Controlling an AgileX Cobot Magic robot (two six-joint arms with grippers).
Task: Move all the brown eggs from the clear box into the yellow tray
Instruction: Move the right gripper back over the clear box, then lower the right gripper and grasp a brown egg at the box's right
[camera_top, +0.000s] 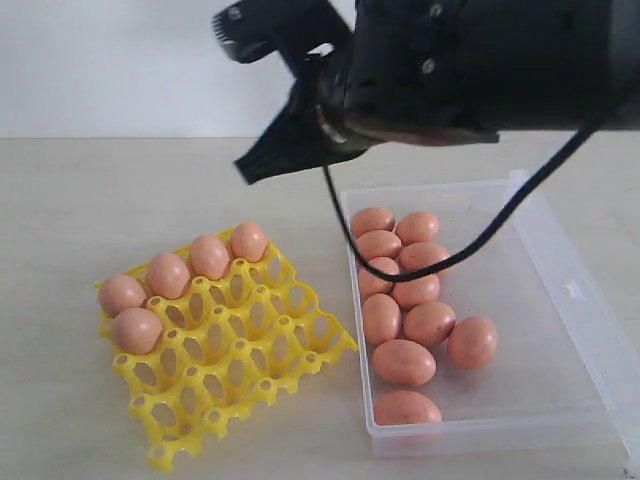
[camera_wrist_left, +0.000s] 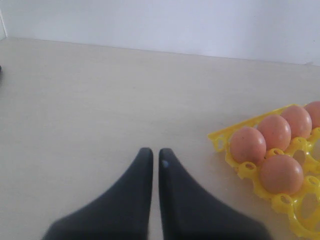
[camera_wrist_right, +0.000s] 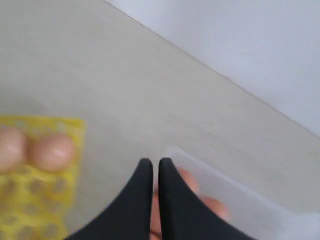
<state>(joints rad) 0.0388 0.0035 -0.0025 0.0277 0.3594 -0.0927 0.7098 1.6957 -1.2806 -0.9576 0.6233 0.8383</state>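
The yellow tray (camera_top: 250, 340) lies on the left with several brown eggs (camera_top: 168, 274) along its far and left edges. On the right, the clear box (camera_top: 545, 330) holds several more brown eggs (camera_top: 404, 361). My right gripper (camera_top: 248, 170) hangs shut and empty in the air over the gap between tray and box. The right wrist view shows its tips (camera_wrist_right: 155, 164) over the box's rim (camera_wrist_right: 240, 192), with blurred eggs (camera_wrist_right: 215, 206) below and the tray (camera_wrist_right: 40, 200) to one side. My left gripper (camera_wrist_left: 155, 152) is shut and empty over bare table beside the tray (camera_wrist_left: 296, 224).
The box's clear lid flap (camera_top: 585, 290) lies open along its right side. A black cable (camera_top: 470, 250) from the right arm dangles over the eggs in the box. The pale table (camera_top: 100, 200) ends at a white wall.
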